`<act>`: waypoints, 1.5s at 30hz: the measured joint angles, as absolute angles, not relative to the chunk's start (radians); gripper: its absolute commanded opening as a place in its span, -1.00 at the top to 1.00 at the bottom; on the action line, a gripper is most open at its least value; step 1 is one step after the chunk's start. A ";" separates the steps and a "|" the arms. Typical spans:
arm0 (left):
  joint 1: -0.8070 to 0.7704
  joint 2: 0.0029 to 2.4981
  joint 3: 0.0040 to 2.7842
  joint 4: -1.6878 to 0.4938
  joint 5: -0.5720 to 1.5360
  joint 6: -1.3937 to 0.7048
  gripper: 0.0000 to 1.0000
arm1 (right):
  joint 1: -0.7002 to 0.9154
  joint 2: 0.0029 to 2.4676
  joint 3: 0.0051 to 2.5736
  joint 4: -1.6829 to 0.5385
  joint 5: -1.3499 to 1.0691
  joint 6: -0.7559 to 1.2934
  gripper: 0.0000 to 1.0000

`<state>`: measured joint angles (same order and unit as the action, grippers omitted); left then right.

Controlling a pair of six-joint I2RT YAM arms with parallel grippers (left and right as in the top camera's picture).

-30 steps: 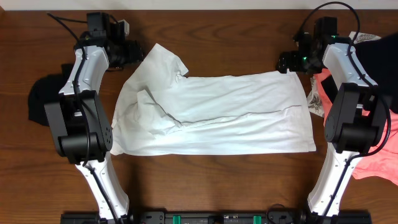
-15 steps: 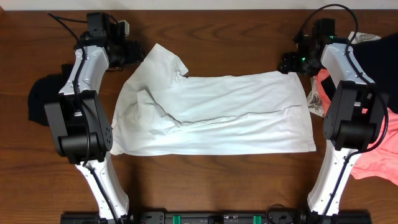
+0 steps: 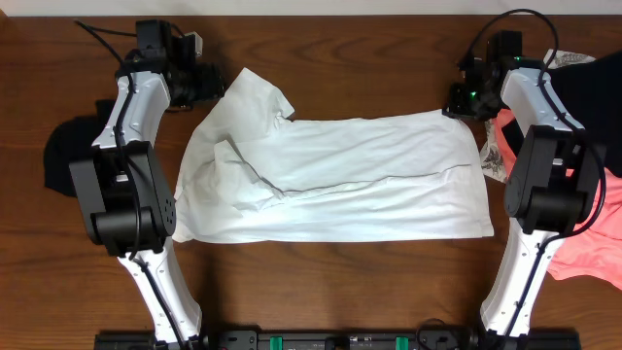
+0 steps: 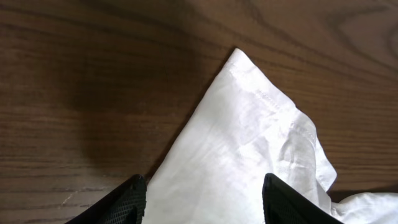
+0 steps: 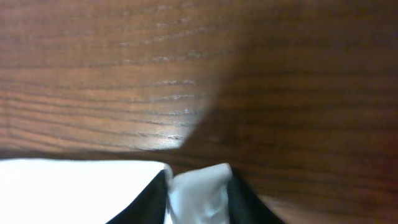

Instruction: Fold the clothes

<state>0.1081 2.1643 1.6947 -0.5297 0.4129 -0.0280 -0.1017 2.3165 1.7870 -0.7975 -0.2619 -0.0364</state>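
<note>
A white garment (image 3: 340, 180) lies spread across the wooden table, creased and bunched at its left end. My left gripper (image 3: 209, 83) is at its top left corner. In the left wrist view it (image 4: 204, 202) stands open, its two black fingers hovering short of the pointed white corner (image 4: 242, 124), which lies flat on the wood. At the top right corner my right gripper (image 3: 455, 102) is closing. The right wrist view shows it (image 5: 198, 196) partly open, closing around a fold of white fabric (image 5: 200, 186) that stands up between the fingers.
A black cloth (image 3: 68, 151) lies at the left edge beside the left arm. At the right, a coral garment (image 3: 583, 243) and a dark one (image 3: 598, 87) are piled beside the right arm, with a patterned piece (image 3: 491, 156) next to the white garment's right edge.
My right gripper slid slightly right onto the top right corner and went from open to partly closed around the fabric. The left gripper and the garment have not moved.
</note>
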 measured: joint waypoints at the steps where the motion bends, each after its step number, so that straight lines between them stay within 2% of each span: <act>1: 0.108 2.164 1.695 -0.531 0.413 -0.028 -0.22 | -0.102 2.317 1.787 -0.798 -0.262 -0.034 0.70; 4: 0.108 2.164 1.695 -0.532 0.413 -0.028 -0.21 | -0.102 2.318 1.787 -0.802 -0.262 -0.034 0.89; 6: 0.108 2.164 1.695 -0.532 0.413 -0.028 -0.21 | -0.102 2.320 1.787 -0.804 -0.263 -0.033 0.92; 15: 0.100 2.164 1.695 -0.526 0.413 -0.018 -0.21 | -0.102 2.320 1.787 -0.806 -0.261 -0.030 0.91; 27: 0.014 2.164 1.695 -0.430 0.413 0.017 -0.21 | -0.102 2.320 1.788 -0.829 -0.260 -0.030 0.91; 45: 0.025 2.290 1.704 -0.446 0.314 0.027 -0.22 | -0.102 2.320 1.790 -0.843 -0.258 -0.030 0.89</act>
